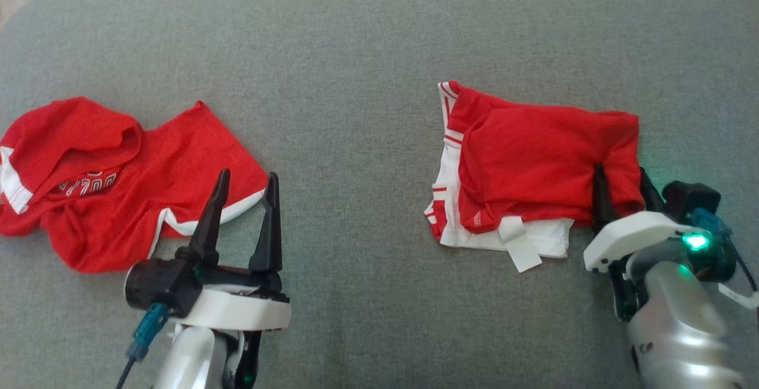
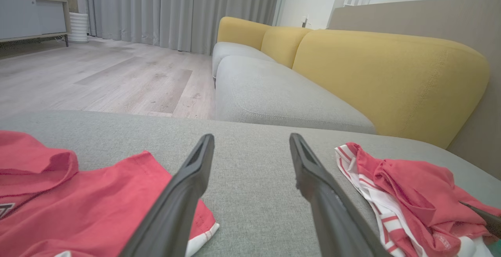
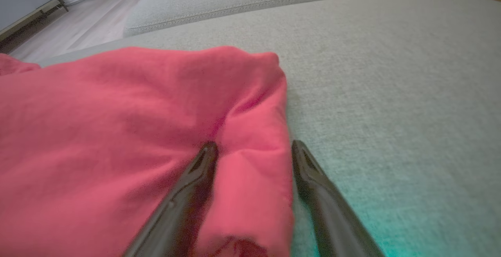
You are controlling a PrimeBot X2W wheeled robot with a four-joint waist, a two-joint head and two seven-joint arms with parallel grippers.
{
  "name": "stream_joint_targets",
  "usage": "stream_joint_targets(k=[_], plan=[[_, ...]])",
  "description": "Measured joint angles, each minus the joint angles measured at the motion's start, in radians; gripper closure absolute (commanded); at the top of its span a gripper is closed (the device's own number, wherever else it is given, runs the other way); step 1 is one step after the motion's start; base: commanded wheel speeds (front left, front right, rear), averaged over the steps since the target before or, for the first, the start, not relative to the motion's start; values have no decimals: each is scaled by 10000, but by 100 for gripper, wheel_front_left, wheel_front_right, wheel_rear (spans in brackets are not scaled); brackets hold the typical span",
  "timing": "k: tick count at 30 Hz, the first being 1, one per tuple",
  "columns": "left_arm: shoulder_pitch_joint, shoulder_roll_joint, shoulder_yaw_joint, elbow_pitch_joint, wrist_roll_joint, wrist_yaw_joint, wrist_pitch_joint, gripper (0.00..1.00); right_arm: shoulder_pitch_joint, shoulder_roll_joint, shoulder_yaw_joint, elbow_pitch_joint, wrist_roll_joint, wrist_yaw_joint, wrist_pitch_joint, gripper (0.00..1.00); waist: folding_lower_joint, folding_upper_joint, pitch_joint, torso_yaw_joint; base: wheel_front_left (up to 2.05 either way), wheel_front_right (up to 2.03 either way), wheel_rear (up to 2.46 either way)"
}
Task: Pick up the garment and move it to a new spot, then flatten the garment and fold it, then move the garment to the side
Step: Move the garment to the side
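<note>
Right gripper (image 1: 621, 175) is parked at the right end of the folded red garment (image 1: 533, 158) with its fingers spread wide, so it's not pinching anything. From its wrist cam you can see one finger (image 3: 195, 178) lying on top of the cloth and the other down on the grey cushion (image 1: 356, 39) just past the garment's edge, with a ridge of red fabric sitting between the two. The garment itself lies on the right half of the cushion, folded into a rough rectangle. Red layer is on top, a white layer with red stripes pokes out along its left and near sides, and a little white strap (image 1: 523, 248) sticks out toward the robot. Left gripper (image 1: 249, 173) is wide open too and holding nothing, tips over the near right corner of a second red shirt (image 1: 118, 187). That one's lying crumpled on the left side of the cushion, well apart from the folded one. Can't tell from the pics if those tips touch the cloth. Left wrist cam also catches a sofa (image 2: 274, 92) with grey seats and yellow backs, a wood floor (image 2: 98, 80) and grey curtains (image 2: 176, 10) behind it all.
</note>
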Motion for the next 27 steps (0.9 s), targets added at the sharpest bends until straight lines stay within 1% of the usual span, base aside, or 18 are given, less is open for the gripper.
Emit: stream_joint_targets(k=[1, 3, 5, 9, 13, 15, 18, 22, 25, 27], plan=[[0, 0, -2, 33, 0, 0, 0, 0, -98, -35, 146, 153, 81, 2, -6, 100, 0, 0, -33, -13, 0, 0, 0], [5, 0, 2, 63, -2, 0, 0, 0, -180, -38, 293, 343, -27, 2, -8, 100, -1, 0, -161, -44, 0, 0, 0], [10, 0, 12, 63, -17, 0, 0, 0, -179, -21, 314, 431, -403, 2, -25, 100, -2, 0, -306, -107, 0, 0, 0], [21, 0, -81, 59, -54, 0, 0, 0, -180, -389, 391, 472, -1053, 2, -23, 100, -2, 0, -598, -251, 0, 0, 0], [45, 0, -205, 56, -121, 4, 0, 0, -367, -1269, 614, 431, -1463, 2, -25, 100, -2, 0, -741, -366, 0, 0, 0], [46, 0, -207, 4, -121, 4, 0, 0, -552, -1847, 784, 337, -1783, 2, -25, 100, -3, 0, -699, -376, 0, 0, 0], [43, -2, -194, -40, -121, 4, 0, 0, -867, -2640, 769, 351, -1847, 2, -25, 100, -2, 0, -548, -348, 0, 0, 0], [25, 0, -188, -84, -121, 2, 0, 0, -1175, -3584, 518, 566, -1914, 2, -23, 100, -1, 0, -246, -254, 0, 0, 0], [-15, 0, -188, -105, -121, 2, 0, 0, -1377, -4065, 196, 725, -1948, 2, -4, 100, -1, 0, 2, -158, 0, 0, 0], [-62, 0, -190, -104, -121, 2, 0, 0, -1523, -4362, -27, 805, -2274, 2, 10, 100, 0, 0, 160, -83, 0, 0, 0]])
